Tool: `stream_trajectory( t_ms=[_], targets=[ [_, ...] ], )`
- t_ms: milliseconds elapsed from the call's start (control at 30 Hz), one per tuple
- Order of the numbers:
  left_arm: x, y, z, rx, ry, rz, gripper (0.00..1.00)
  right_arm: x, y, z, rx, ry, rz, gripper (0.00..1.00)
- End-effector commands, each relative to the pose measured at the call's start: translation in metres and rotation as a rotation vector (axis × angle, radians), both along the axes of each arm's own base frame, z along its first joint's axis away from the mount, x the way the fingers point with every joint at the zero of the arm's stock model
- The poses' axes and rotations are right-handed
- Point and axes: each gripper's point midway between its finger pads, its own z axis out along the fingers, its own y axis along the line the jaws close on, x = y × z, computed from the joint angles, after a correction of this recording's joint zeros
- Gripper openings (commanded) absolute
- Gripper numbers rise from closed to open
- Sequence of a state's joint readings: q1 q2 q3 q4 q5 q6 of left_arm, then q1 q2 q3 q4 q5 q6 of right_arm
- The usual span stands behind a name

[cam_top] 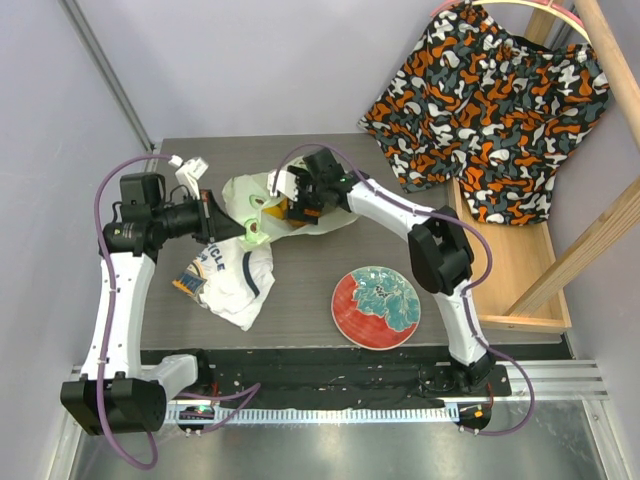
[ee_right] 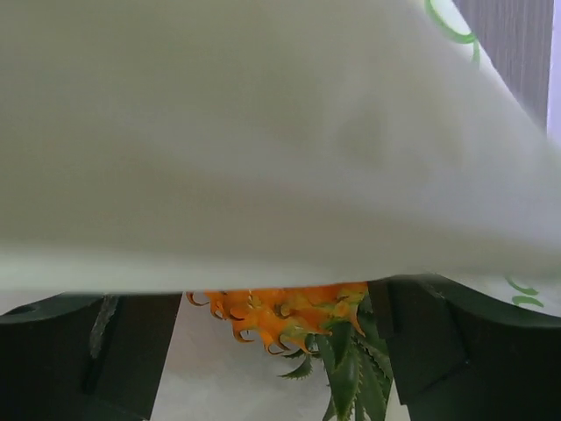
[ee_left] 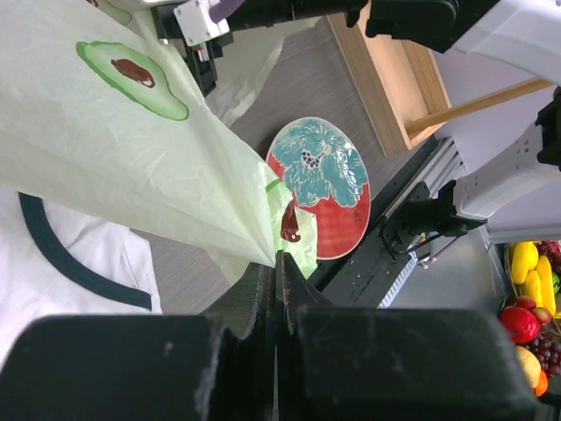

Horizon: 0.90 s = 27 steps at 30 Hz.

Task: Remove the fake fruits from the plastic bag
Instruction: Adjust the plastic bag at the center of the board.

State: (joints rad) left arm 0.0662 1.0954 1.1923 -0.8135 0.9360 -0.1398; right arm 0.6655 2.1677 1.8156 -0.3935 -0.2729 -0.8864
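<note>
The pale-green plastic bag [cam_top: 262,200] with avocado prints lies at the back middle of the table. My left gripper [cam_top: 214,226] is shut on its near edge and holds the film taut; in the left wrist view the bag [ee_left: 114,149] runs into the closed jaws of that gripper [ee_left: 277,260]. My right gripper [cam_top: 300,200] reaches into the bag's mouth. In the right wrist view the orange pineapple [ee_right: 280,316] with its green crown sits between the fingers [ee_right: 429,351], filling the gap. Bag film [ee_right: 263,132] covers the upper view. Other fruits in the bag are hidden.
A white T-shirt [cam_top: 232,282] lies under my left gripper. A red plate with teal pattern [cam_top: 376,306] sits front right. A camouflage cloth [cam_top: 490,100] hangs over a wooden rack [cam_top: 510,280] at the right. A heap of fruits [ee_left: 526,307] shows beyond the front rail.
</note>
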Motion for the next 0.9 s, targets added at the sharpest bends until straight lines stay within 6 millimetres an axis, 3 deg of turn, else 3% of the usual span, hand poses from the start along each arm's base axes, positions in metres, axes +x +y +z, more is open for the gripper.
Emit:
stream_trajectory(
  t_ms=[0,33,100,167,233,267,367,500,533,633,700,733,800,867],
  targets=[
    [-0.003,-0.002,0.001,-0.012,-0.011,-0.035,0.0,0.004,0.006,-0.023,-0.062,0.043,0.077,0.91],
    [-0.003,-0.002,0.002,-0.013,-0.011,-0.037,0.0,0.008,0.008,-0.032,-0.085,0.076,0.069,0.91],
    [0.0,-0.002,0.001,-0.013,-0.008,-0.035,0.0,0.015,0.013,-0.021,-0.085,0.079,0.052,0.89],
    [0.002,-0.002,0.001,-0.013,-0.01,-0.034,0.0,0.018,0.011,-0.031,-0.115,0.085,0.053,0.84],
    [0.003,-0.002,-0.001,-0.018,-0.002,-0.035,0.0,0.018,0.006,-0.032,-0.145,0.073,0.067,0.72],
    [0.004,-0.002,-0.001,-0.019,-0.004,-0.035,0.0,0.019,0.003,-0.033,-0.158,0.067,0.063,0.58],
    [0.008,-0.003,-0.003,-0.024,0.0,-0.033,0.0,0.014,-0.001,-0.022,-0.154,0.059,0.068,0.37],
    [0.015,-0.002,-0.006,-0.025,0.008,-0.023,0.0,0.003,0.006,0.024,-0.039,0.039,0.068,0.3],
    [0.018,-0.001,-0.007,-0.026,0.01,-0.016,0.0,-0.002,0.007,0.049,0.013,0.028,0.059,0.3],
    [0.028,0.0,-0.009,-0.034,0.015,0.004,0.0,-0.022,0.01,0.091,0.11,0.053,0.061,0.29],
    [0.032,-0.001,-0.009,-0.043,0.019,0.009,0.0,-0.037,0.008,0.102,0.13,0.08,0.067,0.28],
    [0.035,-0.001,-0.007,-0.047,0.008,0.01,0.0,-0.046,0.006,0.118,0.157,0.08,0.069,0.27],
    [0.039,-0.001,-0.006,-0.056,0.014,0.011,0.0,-0.057,0.0,0.118,0.16,0.109,0.06,0.26],
    [0.042,-0.001,-0.005,-0.059,0.008,0.015,0.0,-0.069,-0.005,0.131,0.183,0.119,0.054,0.25]
  ],
)
